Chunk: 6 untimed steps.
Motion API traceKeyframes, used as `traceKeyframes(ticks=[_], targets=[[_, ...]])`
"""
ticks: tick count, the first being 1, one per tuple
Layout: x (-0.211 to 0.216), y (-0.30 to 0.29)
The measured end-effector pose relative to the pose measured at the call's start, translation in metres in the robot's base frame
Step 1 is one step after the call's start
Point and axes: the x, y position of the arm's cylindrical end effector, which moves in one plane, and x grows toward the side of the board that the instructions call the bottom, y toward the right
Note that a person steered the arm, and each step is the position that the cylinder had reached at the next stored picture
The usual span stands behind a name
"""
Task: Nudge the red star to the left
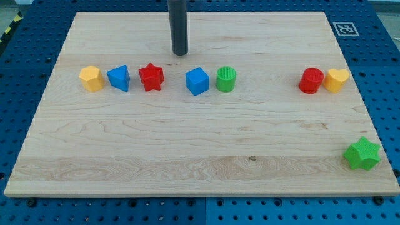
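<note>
The red star [151,77] lies on the wooden board [200,144] in a row at the view's left of centre. A blue triangular block [119,78] sits just to its left, nearly touching it. A blue cube [197,81] lies to its right with a gap between. My tip [180,53] is above the row, toward the view's top, over the gap between the red star and the blue cube. It touches no block.
A yellow hexagon block [92,79] ends the row at the left. A green cylinder [226,79] sits right of the blue cube. A red cylinder [311,81] and yellow heart [337,80] lie at the right. A green star [362,154] lies at the bottom right.
</note>
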Motion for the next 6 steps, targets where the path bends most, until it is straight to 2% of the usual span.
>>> traceKeyframes(ticks=[4, 6], targets=[[0.077, -0.018], [0.099, -0.023]])
